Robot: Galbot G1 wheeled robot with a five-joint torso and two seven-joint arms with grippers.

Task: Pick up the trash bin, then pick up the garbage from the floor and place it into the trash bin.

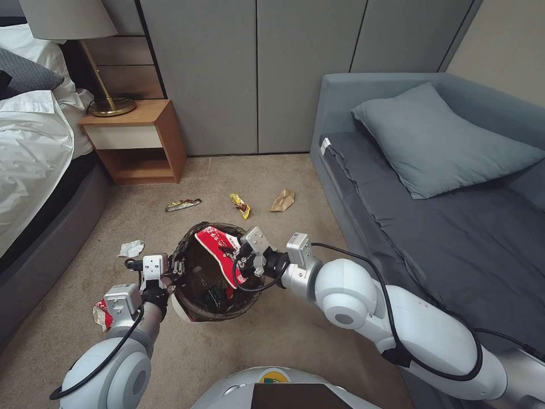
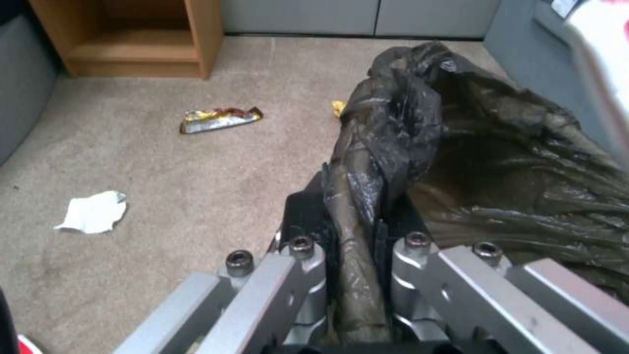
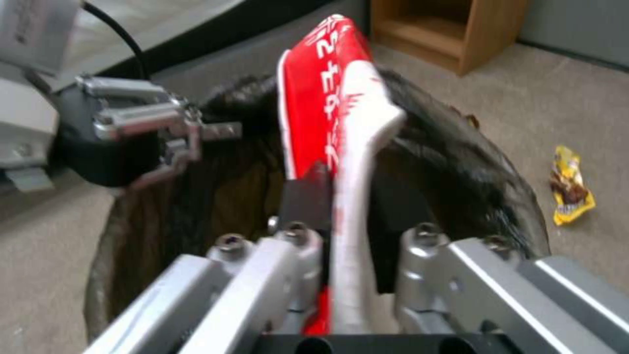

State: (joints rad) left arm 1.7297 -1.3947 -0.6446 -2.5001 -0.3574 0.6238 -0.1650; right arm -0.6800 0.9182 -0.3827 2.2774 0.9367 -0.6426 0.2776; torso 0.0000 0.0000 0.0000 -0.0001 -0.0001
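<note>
Cup (image 1: 218, 250), crushed red-white paper, pinched flat in right gripper (image 1: 241, 258) over trash bin (image 1: 213, 312) mouth; looks light and flimsy, edge grip suits it. Left gripper (image 1: 173, 271) clamps bin's left rim through liner bag (image 2: 393, 147). Wrappers (image 1: 183, 204) lie on far carpet.

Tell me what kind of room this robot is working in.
Most likely a bedroom or hotel room: a bed with white bedding on the left, a wooden nightstand holding a lamp, a grey daybed with a pillow on the right, and carpet littered with wrappers.
</note>
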